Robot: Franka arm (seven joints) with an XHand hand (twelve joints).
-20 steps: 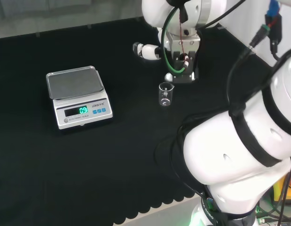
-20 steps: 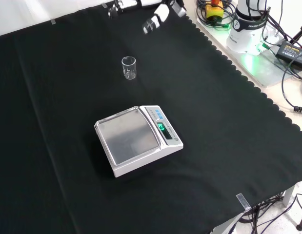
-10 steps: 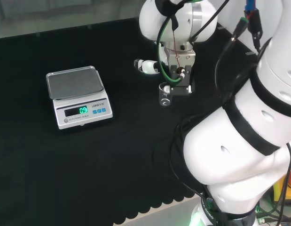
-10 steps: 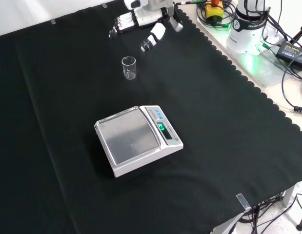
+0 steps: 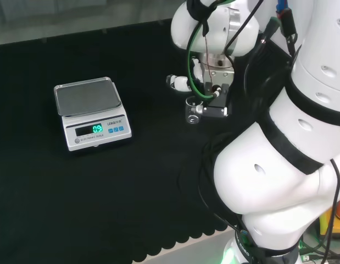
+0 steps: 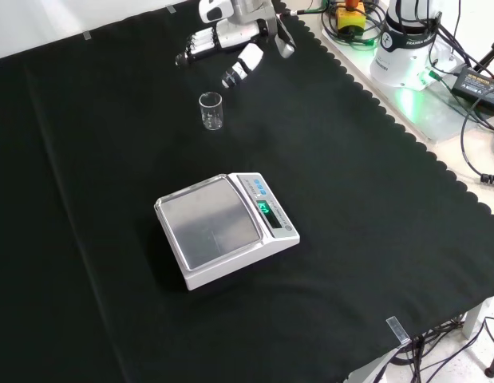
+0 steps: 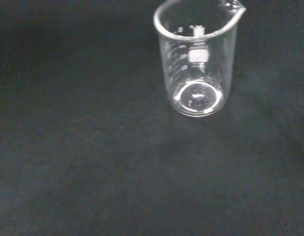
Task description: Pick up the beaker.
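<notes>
A small clear glass beaker (image 6: 211, 111) stands upright and empty on the black cloth, beyond the scale in the front view. In the head view the beaker (image 5: 191, 112) stands just left of the arm's wrist. The black and white hand (image 6: 231, 36) hovers behind it in the front view, fingers (image 6: 195, 48) stretched out straight and thumb (image 6: 239, 67) spread, holding nothing. A gap remains between hand and glass. In the head view one finger (image 5: 178, 82) shows beyond the beaker. The wrist view shows the beaker (image 7: 198, 64) close, with printed scale marks and a pouring lip.
A white digital scale (image 6: 224, 229) with a grey pan and a lit display sits nearer in the front view; in the head view the scale (image 5: 90, 113) lies to the left. The cloth's scalloped edge (image 6: 374, 104) runs along the right of the front view.
The hand has come down and closer to the beaker, with fingers and thumb now on either side of its line. The beaker and scale have not moved.
</notes>
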